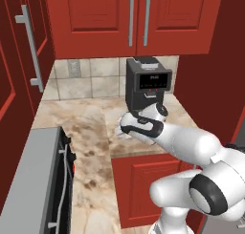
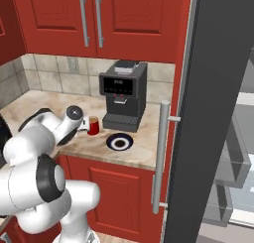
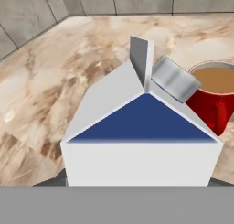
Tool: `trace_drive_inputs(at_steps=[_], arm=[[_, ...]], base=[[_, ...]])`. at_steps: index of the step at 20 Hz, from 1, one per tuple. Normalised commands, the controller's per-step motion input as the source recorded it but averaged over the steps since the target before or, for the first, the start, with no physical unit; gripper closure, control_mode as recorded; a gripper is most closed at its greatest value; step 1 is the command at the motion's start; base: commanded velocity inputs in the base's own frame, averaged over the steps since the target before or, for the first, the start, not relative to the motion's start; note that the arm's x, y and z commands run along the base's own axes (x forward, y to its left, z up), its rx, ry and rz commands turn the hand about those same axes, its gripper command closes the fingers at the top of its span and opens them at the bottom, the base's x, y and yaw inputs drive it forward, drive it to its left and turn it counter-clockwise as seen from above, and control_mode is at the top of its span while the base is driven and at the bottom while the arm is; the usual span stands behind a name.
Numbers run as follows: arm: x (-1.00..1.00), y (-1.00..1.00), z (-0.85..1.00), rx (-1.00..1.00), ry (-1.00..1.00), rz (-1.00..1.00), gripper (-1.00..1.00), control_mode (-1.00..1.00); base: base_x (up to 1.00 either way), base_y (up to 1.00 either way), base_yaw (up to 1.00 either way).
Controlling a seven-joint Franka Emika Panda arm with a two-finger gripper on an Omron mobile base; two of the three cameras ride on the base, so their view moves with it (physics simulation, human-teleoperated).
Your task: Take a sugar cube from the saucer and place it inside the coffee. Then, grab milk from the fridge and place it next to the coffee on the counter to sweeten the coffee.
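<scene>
The gripper (image 2: 85, 123) holds the milk carton (image 3: 139, 136) by its flat sides, jaws partly closed around it, just beside the red coffee cup (image 3: 214, 99) over the counter (image 3: 59, 81); light, stiff cardboard, likely crushable if squeezed hard.

Kitchen: red cabinets (image 1: 136, 18), marbled counter (image 1: 86, 118), coffee machine (image 2: 123, 94).

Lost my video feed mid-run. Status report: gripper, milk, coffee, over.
Gripper at the counter, jaws around the milk; grip unconfirmed. Milk right beside the coffee. Saucer clear, fridge door open. Nothing in the way.
</scene>
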Motion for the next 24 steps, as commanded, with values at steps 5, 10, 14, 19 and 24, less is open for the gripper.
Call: trace_drive_inputs(at_steps=[5,10,14,19,24], arm=[[0.07,0.21,-0.07,-0.07,-0.06,0.0,1.0,-1.0],[0.0,0.21,0.0,-0.02,-0.1,-0.03,1.0,-1.0],[0.19,0.22,-0.02,0.0,-0.05,-0.06,1.0,-1.0],[0.27,0.16,-0.06,0.0,0.0,-0.05,1.0,-1.0],[0.13,0.04,-0.21,-0.02,-0.01,-0.02,1.0,-1.0]], base=[[0.0,0.0,0.0],[0.0,0.0,0.0],[0.0,0.0,0.0],[0.0,0.0,0.0],[0.0,0.0,0.0]])
